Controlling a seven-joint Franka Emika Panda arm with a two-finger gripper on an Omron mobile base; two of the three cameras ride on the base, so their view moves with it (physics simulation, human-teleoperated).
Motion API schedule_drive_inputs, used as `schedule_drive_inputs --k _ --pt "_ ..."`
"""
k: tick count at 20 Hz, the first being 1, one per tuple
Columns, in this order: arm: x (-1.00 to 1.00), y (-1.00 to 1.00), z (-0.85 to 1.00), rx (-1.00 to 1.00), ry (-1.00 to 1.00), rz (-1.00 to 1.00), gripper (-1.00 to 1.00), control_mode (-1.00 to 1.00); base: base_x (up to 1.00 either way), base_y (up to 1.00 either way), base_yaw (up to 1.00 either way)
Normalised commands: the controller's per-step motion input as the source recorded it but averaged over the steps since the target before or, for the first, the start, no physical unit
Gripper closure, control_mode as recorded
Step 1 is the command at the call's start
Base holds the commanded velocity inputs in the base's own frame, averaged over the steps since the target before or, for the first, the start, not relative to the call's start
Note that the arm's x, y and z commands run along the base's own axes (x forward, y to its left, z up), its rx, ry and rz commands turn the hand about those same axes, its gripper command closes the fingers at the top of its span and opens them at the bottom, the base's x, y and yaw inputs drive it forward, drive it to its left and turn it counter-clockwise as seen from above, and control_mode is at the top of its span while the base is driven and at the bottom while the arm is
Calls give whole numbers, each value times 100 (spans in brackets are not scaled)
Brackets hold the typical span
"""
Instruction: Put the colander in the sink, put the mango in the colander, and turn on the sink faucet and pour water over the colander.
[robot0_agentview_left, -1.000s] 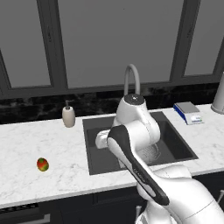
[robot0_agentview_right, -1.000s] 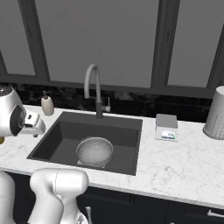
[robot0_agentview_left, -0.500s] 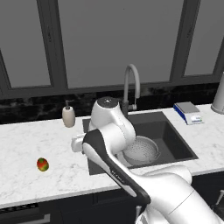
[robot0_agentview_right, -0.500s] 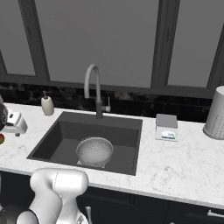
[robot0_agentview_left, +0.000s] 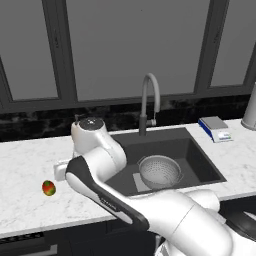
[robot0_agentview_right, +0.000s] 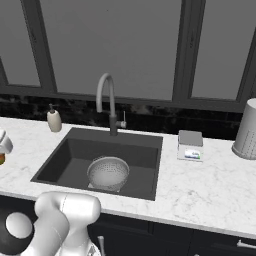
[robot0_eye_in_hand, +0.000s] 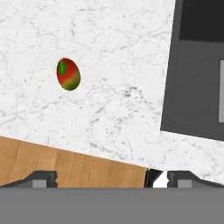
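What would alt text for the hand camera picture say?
A small red, orange and green mango lies alone on a white marble counter. A dark sink is at the right; the open gripper shows at the bottom.

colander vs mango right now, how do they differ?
The colander sits in the sink; the mango lies on the counter. The colander is grey, perforated metal and far bigger; the mango is small, red-orange with green. Neither is held.
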Motion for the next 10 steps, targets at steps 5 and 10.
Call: schedule_drive_inputs --k 5,10 --pt "7 54 -16 3 5 0 -100 -100 0 0 0" --pt "19 44 -12 1 1 0 -100 -100 0 0 0"
